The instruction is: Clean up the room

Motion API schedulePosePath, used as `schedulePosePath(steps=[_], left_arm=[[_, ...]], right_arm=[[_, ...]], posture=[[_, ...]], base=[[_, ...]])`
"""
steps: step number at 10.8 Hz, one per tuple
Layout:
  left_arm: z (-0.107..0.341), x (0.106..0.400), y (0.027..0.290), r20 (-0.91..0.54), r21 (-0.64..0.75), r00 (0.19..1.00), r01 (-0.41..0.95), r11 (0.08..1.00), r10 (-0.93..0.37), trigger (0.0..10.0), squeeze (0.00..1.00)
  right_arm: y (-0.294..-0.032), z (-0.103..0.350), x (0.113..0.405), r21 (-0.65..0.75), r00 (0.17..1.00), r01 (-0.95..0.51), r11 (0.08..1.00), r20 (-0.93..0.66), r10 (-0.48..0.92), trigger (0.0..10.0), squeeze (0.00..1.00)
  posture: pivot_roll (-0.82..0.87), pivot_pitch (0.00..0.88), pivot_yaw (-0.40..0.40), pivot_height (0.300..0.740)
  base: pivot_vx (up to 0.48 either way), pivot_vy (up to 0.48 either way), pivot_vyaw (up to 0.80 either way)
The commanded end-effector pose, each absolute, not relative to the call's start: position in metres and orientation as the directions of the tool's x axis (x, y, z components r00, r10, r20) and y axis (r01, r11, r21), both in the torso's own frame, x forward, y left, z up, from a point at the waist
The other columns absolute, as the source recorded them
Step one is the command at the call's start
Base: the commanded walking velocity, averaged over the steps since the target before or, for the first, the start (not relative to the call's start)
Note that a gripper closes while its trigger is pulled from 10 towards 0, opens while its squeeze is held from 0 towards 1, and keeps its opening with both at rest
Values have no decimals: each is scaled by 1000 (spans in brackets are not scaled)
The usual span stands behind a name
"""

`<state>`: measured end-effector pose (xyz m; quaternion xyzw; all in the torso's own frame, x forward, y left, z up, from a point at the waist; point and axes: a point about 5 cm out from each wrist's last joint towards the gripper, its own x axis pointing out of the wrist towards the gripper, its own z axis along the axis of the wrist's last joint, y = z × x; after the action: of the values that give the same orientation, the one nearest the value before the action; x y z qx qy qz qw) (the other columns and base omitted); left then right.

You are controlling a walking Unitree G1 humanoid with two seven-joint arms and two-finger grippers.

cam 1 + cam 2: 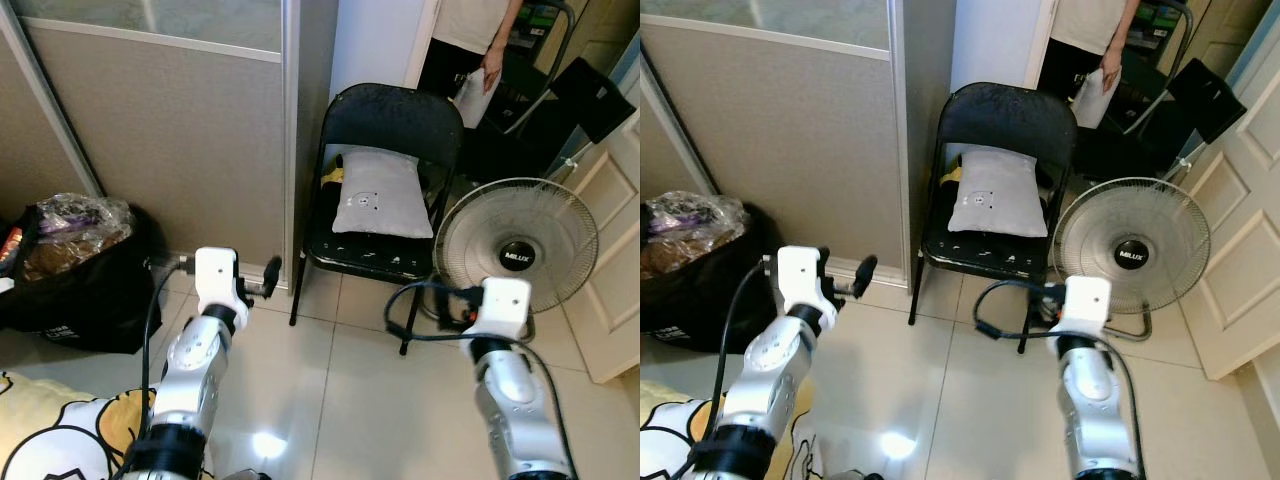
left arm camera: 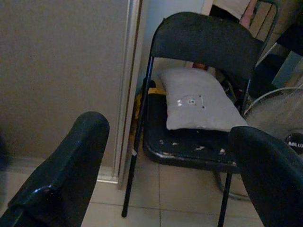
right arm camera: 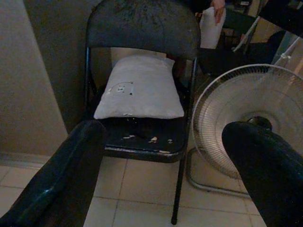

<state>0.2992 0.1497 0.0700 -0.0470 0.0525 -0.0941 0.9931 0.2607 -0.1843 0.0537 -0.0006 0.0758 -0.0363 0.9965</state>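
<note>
Both arms are reaching forward over the tile floor (image 1: 330, 380). Left gripper (image 2: 165, 179) and right gripper (image 3: 161, 175) are hanging released, holding nothing. Grey pillow (image 1: 382, 194) is lying on the black folding chair (image 1: 395, 120), beside a standing fan (image 1: 517, 244). A black bag (image 1: 75, 290) is sitting left, against the wall.

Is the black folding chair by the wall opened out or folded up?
Opened out. The black folding chair stands on its legs with the seat down flat, and a grey pillow lies on that seat, leaning against the backrest.
</note>
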Motion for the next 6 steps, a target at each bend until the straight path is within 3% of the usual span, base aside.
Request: schedulePosePath(steps=[1,6], left_arm=[[72,303,144,-97,-99,971,207,973,-217,10000,0],[79,315,139,-86,-102,971,214,971,-223,10000,0]], right_arm=[[-188,55,259,-3,986,92,996,-138,-91,10000,0],[-193,52,260,-8,982,129,992,-138,-129,10000,0]], posture=[[-138,0,4,740],[-155,0,29,740]], base=[[0,0,0],[0,0,0]])
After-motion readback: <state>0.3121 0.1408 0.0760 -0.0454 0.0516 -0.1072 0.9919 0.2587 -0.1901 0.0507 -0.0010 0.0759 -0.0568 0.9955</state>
